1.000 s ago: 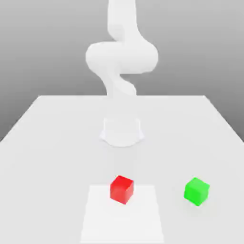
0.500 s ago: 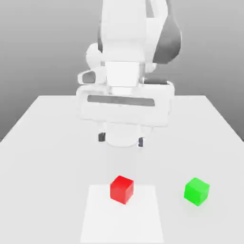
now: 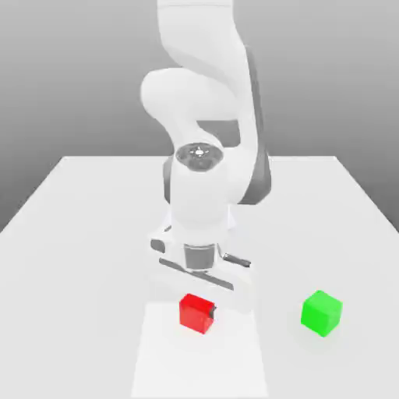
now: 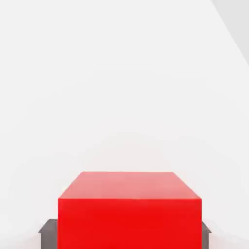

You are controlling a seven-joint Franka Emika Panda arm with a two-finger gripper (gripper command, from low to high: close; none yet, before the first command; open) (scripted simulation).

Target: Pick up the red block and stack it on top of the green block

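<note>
The red block point(image 3: 193, 312) rests on the white table, near its front in the exterior view. My gripper point(image 3: 198, 313) has come down over it from above, with the hand's white body just behind the block. In the hand view the red block point(image 4: 129, 214) sits between two dark fingers point(image 4: 48, 232), one pressed against each side, so the gripper point(image 4: 127, 234) is shut on it. The block still touches the table. The green block point(image 3: 322, 312) stands free on the table to the exterior view's right of the red one, about a hand's width away.
The white table point(image 3: 70, 234) stretches wide around both blocks. A slightly lighter square patch point(image 3: 199, 362) lies under and in front of the red block. My arm point(image 3: 201, 117) rises behind the blocks at the table's middle.
The arm has swung down from high above the table until the hand sits over the red block. The fingers have closed in on the block's sides. Neither block has moved.
</note>
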